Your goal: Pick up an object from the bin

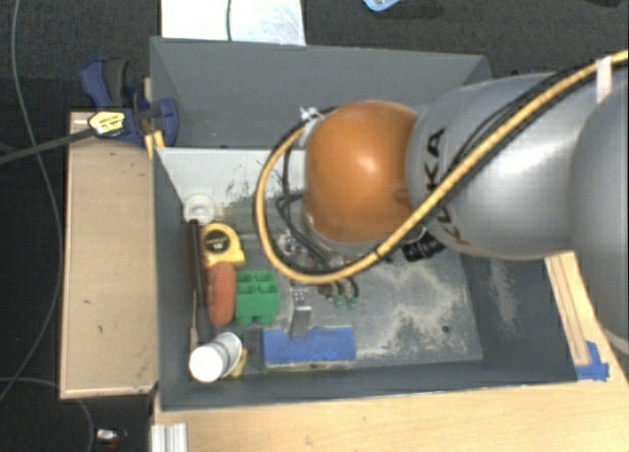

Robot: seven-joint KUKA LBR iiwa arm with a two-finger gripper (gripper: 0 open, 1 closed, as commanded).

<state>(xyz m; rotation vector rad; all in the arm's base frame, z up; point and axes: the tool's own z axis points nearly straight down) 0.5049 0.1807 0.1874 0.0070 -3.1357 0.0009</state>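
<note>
My gripper reaches down from under the arm's orange cover at the bin's front left. It ends just above the top edge of a flat blue rectangular block that lies along the front wall. Whether it touches the block is hidden. A green toy brick sits immediately left of the gripper. Beside the brick lies a red-orange oblong piece.
Along the bin's left wall lie a yellow tape measure, a small white cap, a long dark stick and a white bottle in the front corner. The arm covers the bin's middle and right.
</note>
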